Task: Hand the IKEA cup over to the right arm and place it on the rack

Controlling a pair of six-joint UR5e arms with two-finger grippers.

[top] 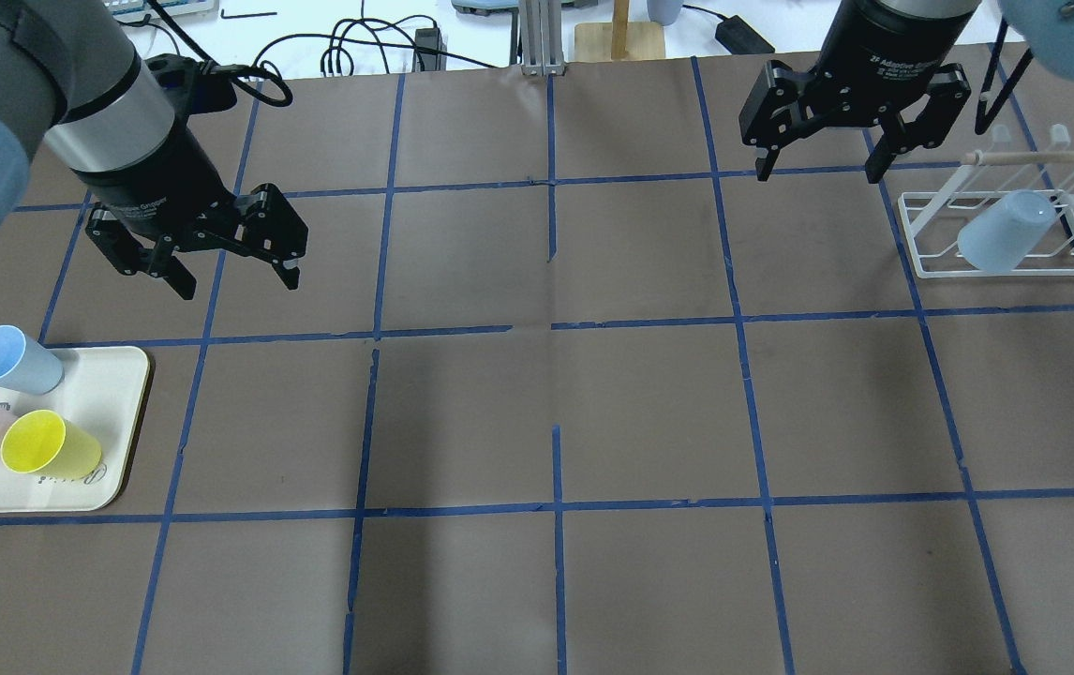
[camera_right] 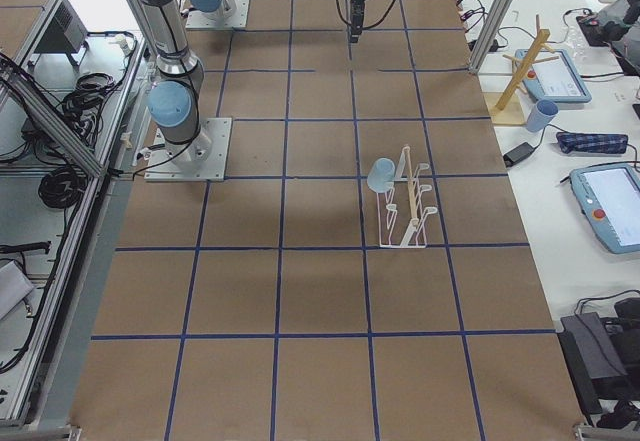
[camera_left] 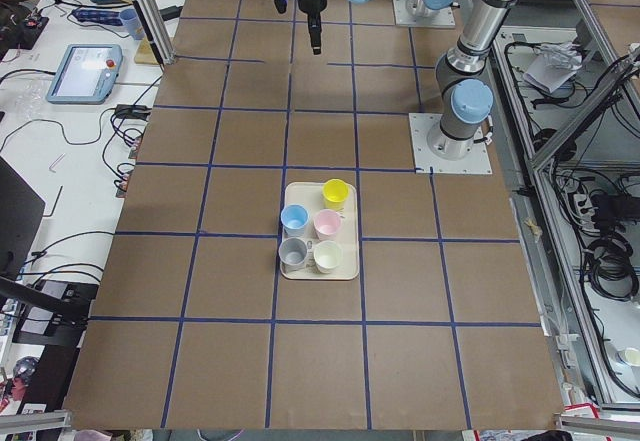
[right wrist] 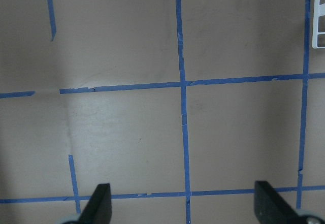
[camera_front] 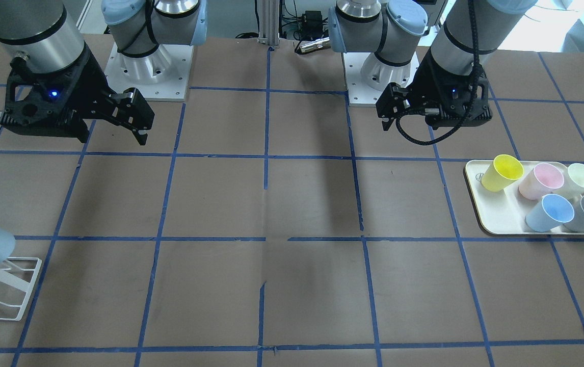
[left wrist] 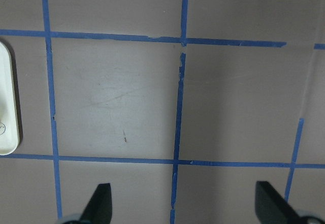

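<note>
IKEA cup (top: 1006, 232), a pale sky-blue tapered plastic tumbler, sits tilted on the prongs of the small white wire-frame rack (top: 996, 273). The black two-finger left gripper (top: 237, 284) and right gripper (top: 818, 173) both hover spread wide, holding nothing.

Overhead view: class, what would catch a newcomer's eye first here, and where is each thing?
A cream tray of coloured cups sits at the end of the table on the robot's left. At the opposite end, one pale blue cup rests tilted on a white rack. Between them, the left gripper and right gripper hover open and empty.
</note>
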